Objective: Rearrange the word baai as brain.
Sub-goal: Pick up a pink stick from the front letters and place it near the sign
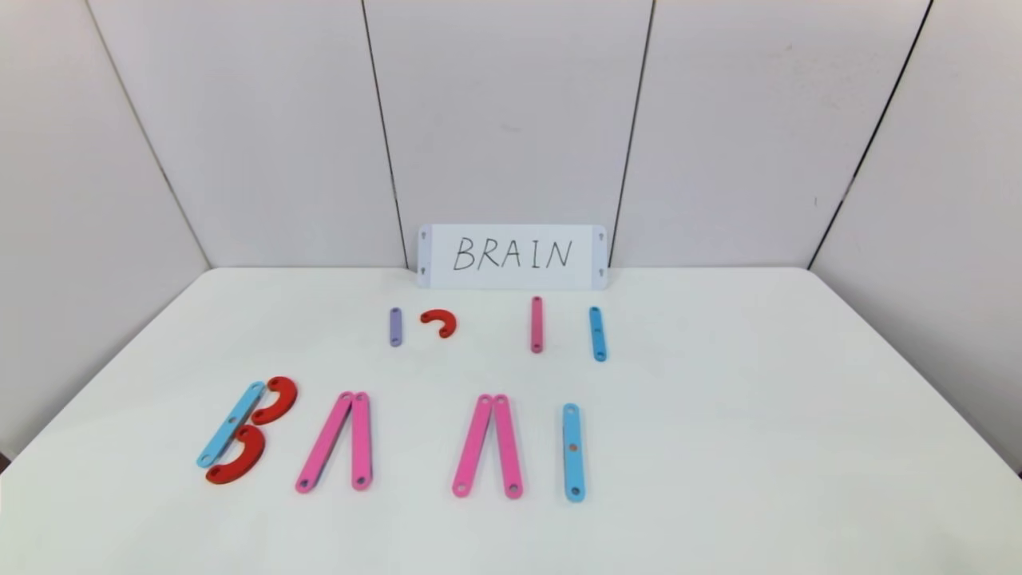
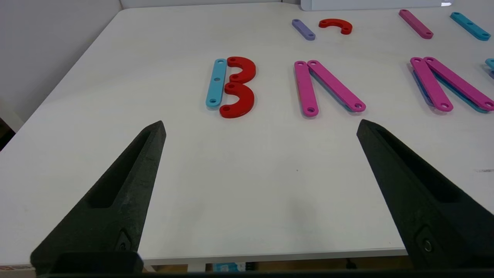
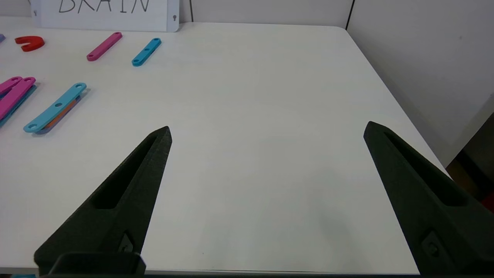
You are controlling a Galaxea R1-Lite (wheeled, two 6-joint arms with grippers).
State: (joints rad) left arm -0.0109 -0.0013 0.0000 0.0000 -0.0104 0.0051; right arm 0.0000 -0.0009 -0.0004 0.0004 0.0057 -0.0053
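Note:
The word lies in a row near the table's front. The B is a blue strip with two red half-rings; it also shows in the left wrist view. Two pink strip pairs form the first A and the second A. A blue strip is the I, with another piece under it. My left gripper is open and empty above the front left edge. My right gripper is open and empty above the bare right part of the table. Neither gripper shows in the head view.
Spare pieces lie behind the word: a purple short strip, a red half-ring, a pink strip and a blue strip. A white card reading BRAIN leans on the back wall. The table's right edge is close.

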